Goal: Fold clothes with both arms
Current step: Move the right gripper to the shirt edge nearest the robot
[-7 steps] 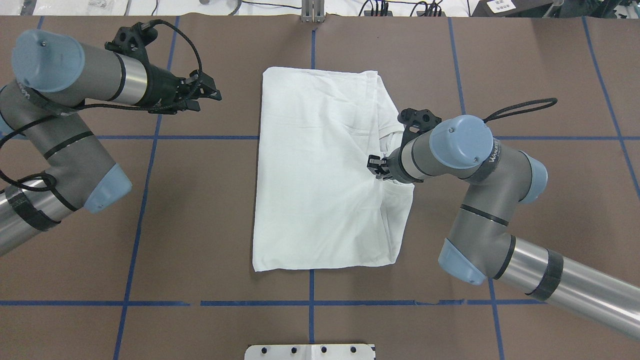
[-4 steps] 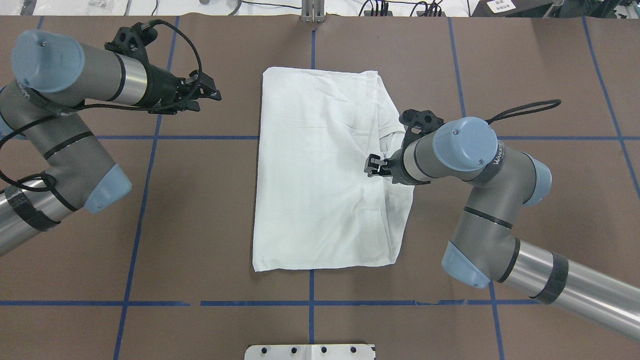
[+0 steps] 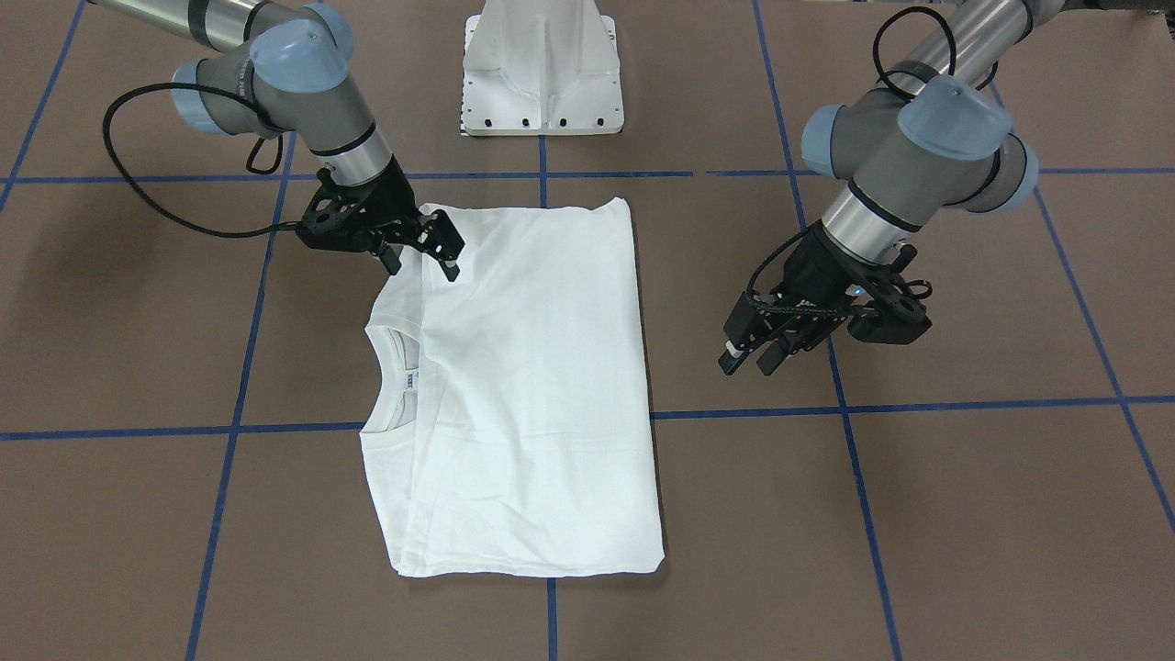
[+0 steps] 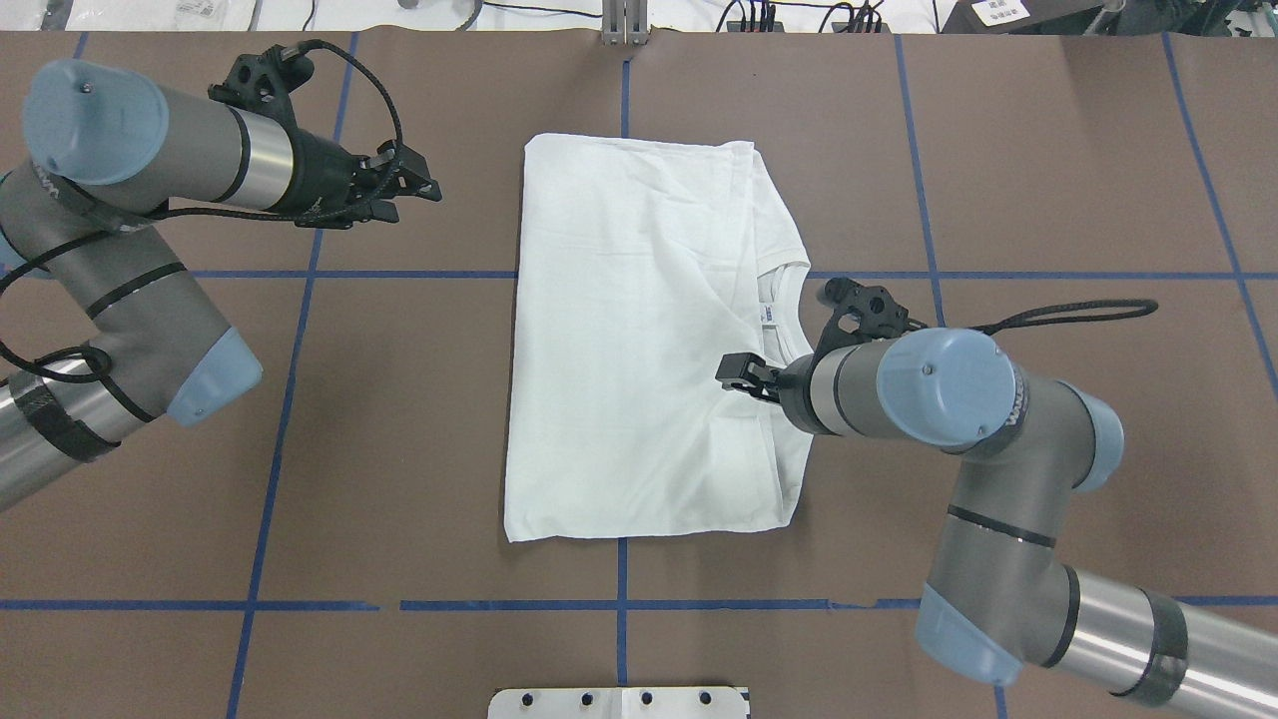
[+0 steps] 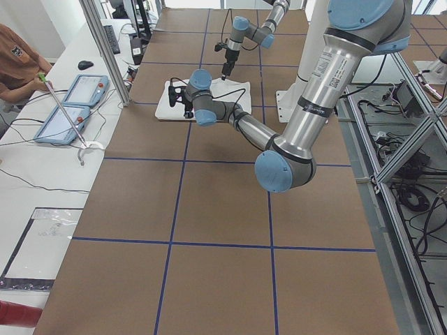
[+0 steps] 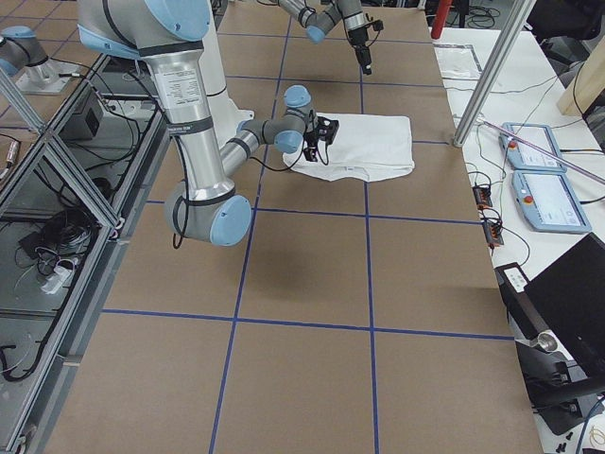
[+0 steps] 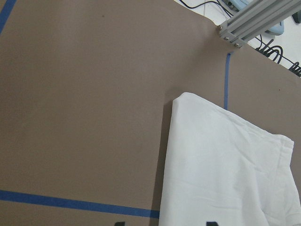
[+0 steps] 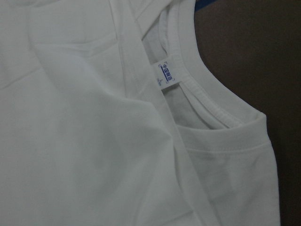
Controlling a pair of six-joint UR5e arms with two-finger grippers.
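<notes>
Right, front-facing view first: the T-shirt (image 3: 532, 395) lies flat in the middle of the table (image 3: 918, 514) as a tidy rectangle. No sleeves show, and the collar (image 3: 379, 360) and neck tag (image 3: 410, 378) sit exposed on the edge toward the robot's right. The right gripper (image 3: 424, 262) hangs over the shirt's robot-side corner, fingers spread, nothing pinched; can't tell if the tips touch cloth. The left gripper (image 3: 748, 360) is over bare table, well apart from the shirt, also spread and empty. Overhead agrees: right gripper over cloth just robot-side of the collar, left gripper off beyond the far corner. Exterior left and right: shirt between the two arms, too small to add anything on the fingers. Left wrist: only the shirt's far corner and brown table, fingertips (image 7: 211, 222) apart at the bottom edge, nothing between. Right wrist: close over collar and tag, a top layer lapping part of the neckline, no fingers in frame. My read: sleeve and side folds look done. You've got at most a final halving fold or a smoothing pass left, and neither arm has a grip for it yet.
</notes>
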